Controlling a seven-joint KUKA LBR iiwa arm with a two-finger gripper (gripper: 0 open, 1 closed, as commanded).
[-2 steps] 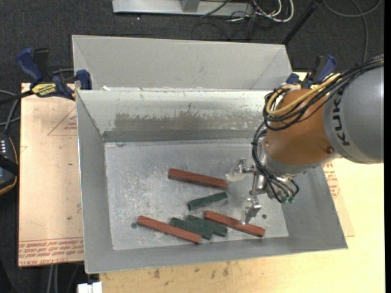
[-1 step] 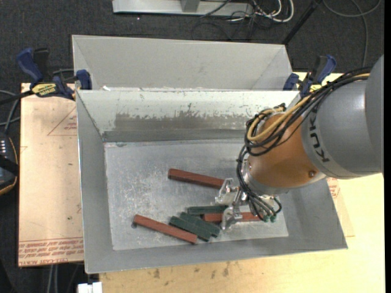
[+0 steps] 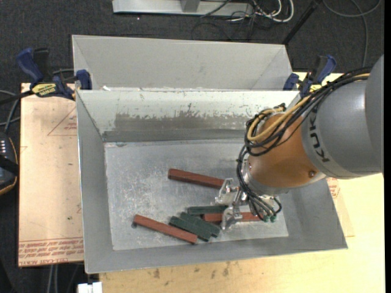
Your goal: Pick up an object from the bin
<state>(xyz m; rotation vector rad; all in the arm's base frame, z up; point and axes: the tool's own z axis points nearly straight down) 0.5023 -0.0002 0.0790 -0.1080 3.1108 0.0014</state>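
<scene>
My gripper [image 3: 228, 207] is low over the bin floor at the right of centre, its metal fingers down among a small cluster of flat sticks. Right under the fingers lie a dark green stick [image 3: 204, 210] and a reddish-brown stick [image 3: 235, 217], partly hidden by the gripper. Another dark green stick [image 3: 194, 227] lies just to the front left of the fingertips. I cannot see whether anything is between the fingers.
A reddish-brown stick [image 3: 195, 177] lies slanted in the middle of the bin, behind the gripper. Another reddish-brown stick [image 3: 165, 229] lies near the front wall at the left. The arm's orange cover and cables hang over the bin's right side.
</scene>
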